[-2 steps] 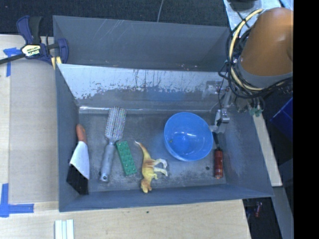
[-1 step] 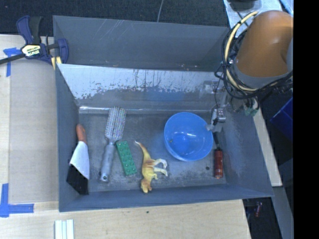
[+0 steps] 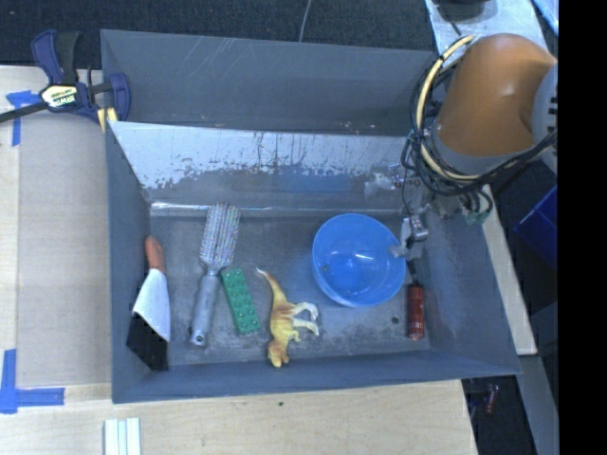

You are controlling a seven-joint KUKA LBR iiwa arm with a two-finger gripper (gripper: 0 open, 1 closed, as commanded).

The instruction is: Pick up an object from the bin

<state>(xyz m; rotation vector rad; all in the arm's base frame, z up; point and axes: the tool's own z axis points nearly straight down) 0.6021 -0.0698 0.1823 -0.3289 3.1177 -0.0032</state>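
The gripper [image 3: 413, 245] hangs at the 3 o'clock rim of a blue bowl [image 3: 356, 262], right against its edge. From this angle I cannot tell whether the gripper is spread or pressed together, nor whether it has the rim. Above it, toward 1 o'clock, sits the arm's orange cover [image 3: 488, 88] with looped cables.

The bowl stands on the floor of the grey bin [image 3: 266, 83], at about 3 o'clock from the floor's middle. It is round, so it has no long axis. Its mouth faces up and its blue inner surface shows all the way across, with a pale glint near the centre.

The rest lies loose in the bin:
- A dark red cylinder [image 3: 415, 311] lies between 4 and 5 o'clock of the bowl, near it, with its long axis running 12 to 6.
- A yellow toy dinosaur [image 3: 285, 322] lies at the bowl's 7 o'clock, its tail toward 11.
- A green studded brick [image 3: 240, 300] lies just beside the dinosaur at its 9 o'clock, running 11 to 5.
- A silver hairbrush [image 3: 211, 263] lies next to the brick, with its bristle head toward 12 and its handle toward 7.
- A black, white and orange tool [image 3: 152, 306] lies at the floor's 9 o'clock side, orange tip toward 12.
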